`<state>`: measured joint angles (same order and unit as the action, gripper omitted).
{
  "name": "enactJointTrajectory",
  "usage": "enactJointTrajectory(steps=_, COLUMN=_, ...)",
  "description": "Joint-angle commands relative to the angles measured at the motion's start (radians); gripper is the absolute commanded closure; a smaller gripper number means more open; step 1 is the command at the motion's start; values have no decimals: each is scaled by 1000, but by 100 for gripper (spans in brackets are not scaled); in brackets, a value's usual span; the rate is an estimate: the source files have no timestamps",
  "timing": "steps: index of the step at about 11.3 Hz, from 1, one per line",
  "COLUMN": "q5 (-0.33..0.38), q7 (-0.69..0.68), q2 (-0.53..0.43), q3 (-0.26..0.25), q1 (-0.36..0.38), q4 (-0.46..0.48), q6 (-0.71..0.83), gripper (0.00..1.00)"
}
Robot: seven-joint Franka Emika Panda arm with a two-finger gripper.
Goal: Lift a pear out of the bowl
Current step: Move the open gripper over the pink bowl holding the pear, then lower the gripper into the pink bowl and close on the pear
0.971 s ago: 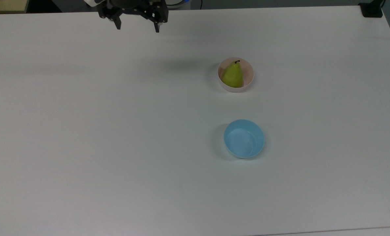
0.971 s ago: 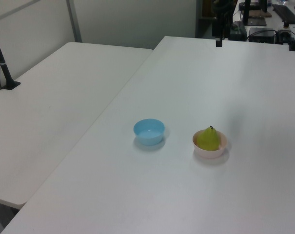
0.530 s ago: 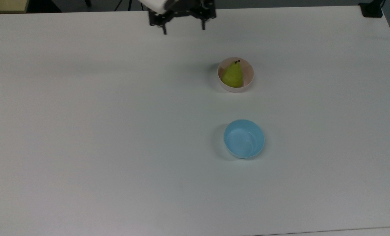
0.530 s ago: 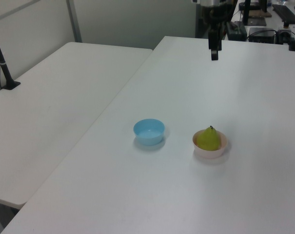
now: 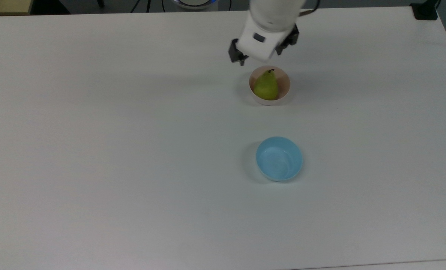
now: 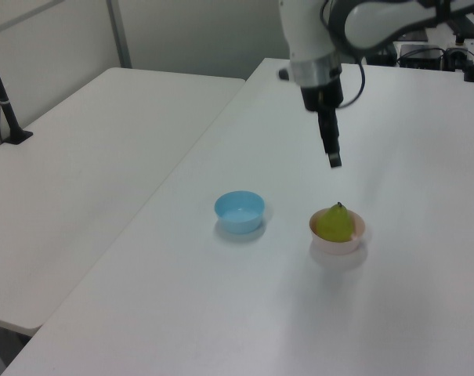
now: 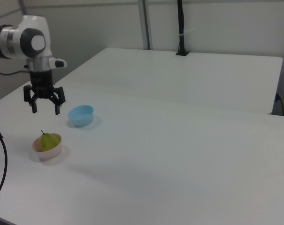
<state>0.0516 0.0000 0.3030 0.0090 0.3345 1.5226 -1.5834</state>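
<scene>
A yellow-green pear (image 5: 266,86) with a dark stem lies in the pale pink bowl (image 5: 287,88) on the white table. My gripper (image 5: 261,56) hangs open and empty in the air, just beyond the bowl toward the top view's upper edge. In the right view the gripper (image 7: 45,109) spreads its two black fingers above the pear (image 7: 48,140) and the bowl (image 7: 51,153). Seen edge-on in the left view, the gripper (image 6: 334,162) points down a short way above the pear (image 6: 335,222) in its bowl (image 6: 338,245).
An empty light blue bowl (image 5: 279,158) stands apart from the pink one, toward the top view's lower edge; it sits at the left view's left of the pink bowl (image 6: 239,211). A second white table (image 6: 80,172) adjoins this one.
The arm has swept from the top view's upper left to a spot beside the pink bowl and come lower. Its fingers stayed open. The pear and both bowls have not moved.
</scene>
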Motion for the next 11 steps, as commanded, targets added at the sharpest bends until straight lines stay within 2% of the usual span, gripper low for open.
enactJointTrajectory(steps=1, q5=-9, q7=22, q2=73, q3=-14, q1=64, q4=7, q6=-62, gripper=0)
enactJointTrajectory(steps=3, q5=-36, q7=22, q2=110, q3=-14, q1=84, q4=14, q6=-82, gripper=2)
enactJointTrajectory(steps=4, q5=-64, q7=22, q2=125, q3=-14, q1=89, q4=20, q6=-84, gripper=6)
enactJointTrajectory(steps=7, q5=-82, q7=22, q2=165, q3=-14, q1=116, q4=37, q6=-84, gripper=13)
enactJointTrajectory(steps=11, q5=-110, q7=69, q2=199, q3=-14, q1=132, q4=47, q6=-133, gripper=16)
